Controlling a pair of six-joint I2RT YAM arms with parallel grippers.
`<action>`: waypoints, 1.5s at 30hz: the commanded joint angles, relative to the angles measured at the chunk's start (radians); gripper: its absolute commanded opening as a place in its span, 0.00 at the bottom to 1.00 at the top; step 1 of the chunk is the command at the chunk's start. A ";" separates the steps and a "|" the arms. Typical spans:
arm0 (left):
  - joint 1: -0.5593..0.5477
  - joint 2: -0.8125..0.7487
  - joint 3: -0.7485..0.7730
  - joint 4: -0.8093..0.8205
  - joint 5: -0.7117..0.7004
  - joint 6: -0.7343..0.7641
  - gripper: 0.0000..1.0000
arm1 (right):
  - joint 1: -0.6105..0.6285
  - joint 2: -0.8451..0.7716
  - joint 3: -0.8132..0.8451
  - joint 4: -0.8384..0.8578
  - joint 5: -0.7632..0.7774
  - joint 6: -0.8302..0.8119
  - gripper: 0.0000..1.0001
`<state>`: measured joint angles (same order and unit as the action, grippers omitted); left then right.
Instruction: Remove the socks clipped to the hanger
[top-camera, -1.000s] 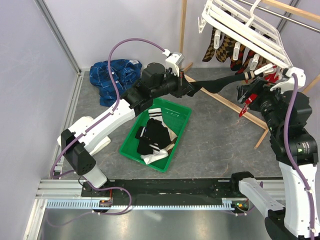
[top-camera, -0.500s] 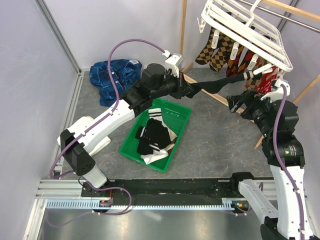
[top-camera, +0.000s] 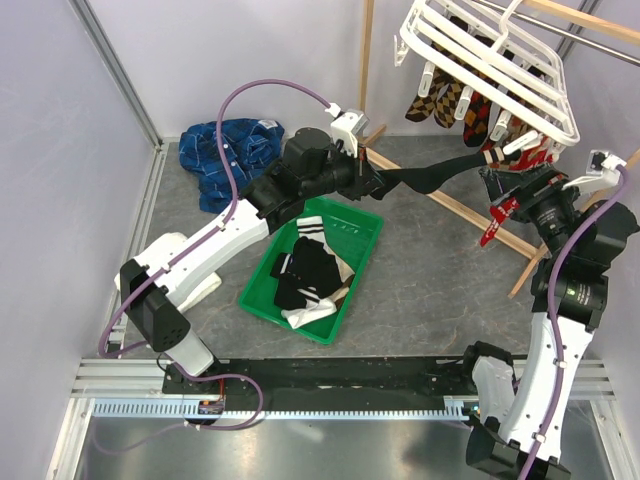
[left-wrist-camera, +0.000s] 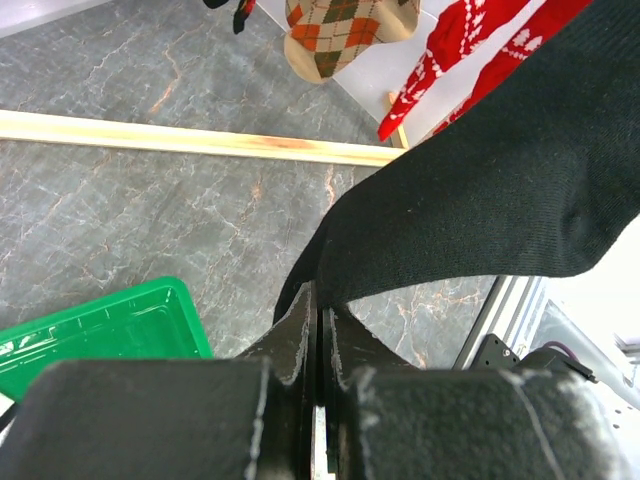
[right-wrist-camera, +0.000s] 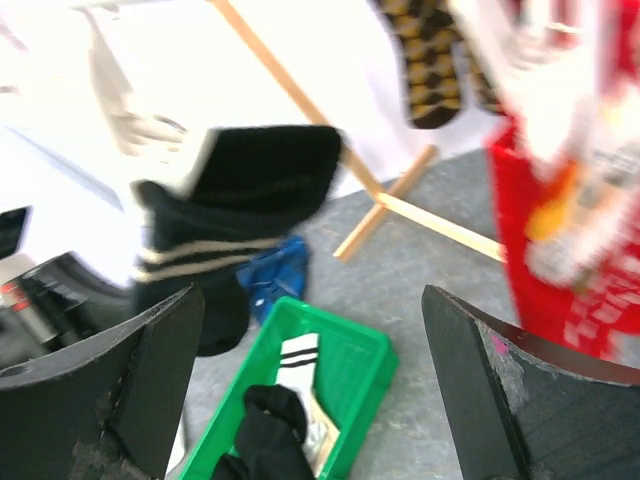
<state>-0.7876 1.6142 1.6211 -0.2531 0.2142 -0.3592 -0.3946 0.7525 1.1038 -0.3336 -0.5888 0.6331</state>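
Several socks (top-camera: 310, 270) already lie in the green tray (top-camera: 352, 228) nearest the bases. Just beyond it the left gripper (top-camera: 372, 181) stays pinched on one end of a black sock (top-camera: 435, 172), drawn taut toward the hanger (top-camera: 500, 60). Farther right, the right gripper (top-camera: 508, 188) has spread its fingers wide and swung back up beside the clips, so, though its blurred view leaves doubt, the sock's far end seems not yet freed.

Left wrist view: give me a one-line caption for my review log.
Left hand pinches a black sock near the green tray, an argyle sock and red socks hanging beyond.
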 joint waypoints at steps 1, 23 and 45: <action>0.001 -0.039 0.019 -0.002 0.022 -0.006 0.02 | -0.013 0.007 0.050 0.122 -0.172 0.043 0.97; 0.001 -0.065 -0.020 -0.015 0.028 0.017 0.02 | -0.089 0.064 0.171 0.187 -0.122 0.171 0.98; 0.001 -0.066 -0.026 -0.003 0.062 -0.012 0.02 | -0.090 0.120 0.212 0.231 -0.075 0.200 0.68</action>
<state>-0.7876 1.5883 1.6005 -0.2672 0.2474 -0.3588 -0.4808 0.8753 1.3018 -0.1730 -0.6563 0.8124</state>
